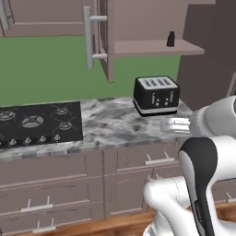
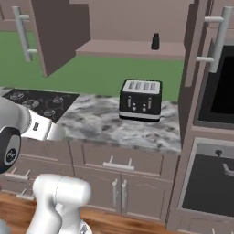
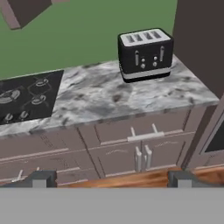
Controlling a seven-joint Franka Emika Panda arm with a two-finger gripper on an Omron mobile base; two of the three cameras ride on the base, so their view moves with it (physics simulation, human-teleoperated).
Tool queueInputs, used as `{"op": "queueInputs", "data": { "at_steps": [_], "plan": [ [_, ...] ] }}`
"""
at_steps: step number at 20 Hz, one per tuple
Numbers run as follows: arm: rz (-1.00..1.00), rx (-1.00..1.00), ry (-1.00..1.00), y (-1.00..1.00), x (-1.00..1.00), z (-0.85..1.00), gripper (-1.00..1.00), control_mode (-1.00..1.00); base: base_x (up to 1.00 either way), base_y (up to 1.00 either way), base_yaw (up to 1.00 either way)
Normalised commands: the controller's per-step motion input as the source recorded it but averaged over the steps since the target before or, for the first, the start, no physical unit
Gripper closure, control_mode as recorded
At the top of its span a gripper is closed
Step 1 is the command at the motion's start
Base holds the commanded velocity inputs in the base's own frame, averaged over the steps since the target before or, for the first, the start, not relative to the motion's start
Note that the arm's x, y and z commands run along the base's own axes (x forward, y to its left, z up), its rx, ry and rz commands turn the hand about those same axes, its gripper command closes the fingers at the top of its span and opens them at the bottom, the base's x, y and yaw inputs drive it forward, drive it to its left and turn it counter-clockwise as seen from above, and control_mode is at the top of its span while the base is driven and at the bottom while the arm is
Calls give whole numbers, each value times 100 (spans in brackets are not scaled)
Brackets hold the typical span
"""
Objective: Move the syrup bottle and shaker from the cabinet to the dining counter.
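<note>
The cabinet (image 1: pixel 156 47) (image 2: pixel 128 48) hangs on the wall with its panelled door (image 1: pixel 105 37) swung open. The small black shaker (image 1: pixel 170 39) (image 2: pixel 155 41) stands upright on its inner shelf, toward the right end. The syrup bottle and the dining counter are out of view. My gripper (image 3: pixel 112 180) is open with nothing between its fingertips (image 3: pixel 43 179). It hovers in front of the counter, well below and short of the shelf, looking at the stove counter.
A black four-slot toaster (image 1: pixel 156 95) (image 2: pixel 140 99) (image 3: pixel 145 53) stands on the marbled counter (image 1: pixel 115 124) under the shelf. A black stove (image 1: pixel 39 122) (image 3: pixel 26 96) lies to its left. A tall unit with a built-in oven (image 2: pixel 215 91) bounds the right.
</note>
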Motion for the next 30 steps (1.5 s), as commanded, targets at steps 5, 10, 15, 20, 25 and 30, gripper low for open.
{"op": "queueInputs", "data": {
  "at_steps": [5, 10, 15, 20, 25, 30],
  "plan": [
    [0, 0, 0, 0, 0, 0, -100, 100, 75, -40, 1],
    [0, 0, 0, 0, 0, 0, -100, 100, 74, -38, 1],
    [0, 0, 0, 0, 0, 0, -100, 100, 74, -21, 1],
    [0, 0, 0, 0, 0, 0, -100, 100, 68, -6, 1],
    [0, 0, 0, 0, 0, 0, -100, 100, 66, 0, 0],
    [0, 0, 0, 0, 0, 0, -100, 100, 63, 0, 0]
  ]
}}
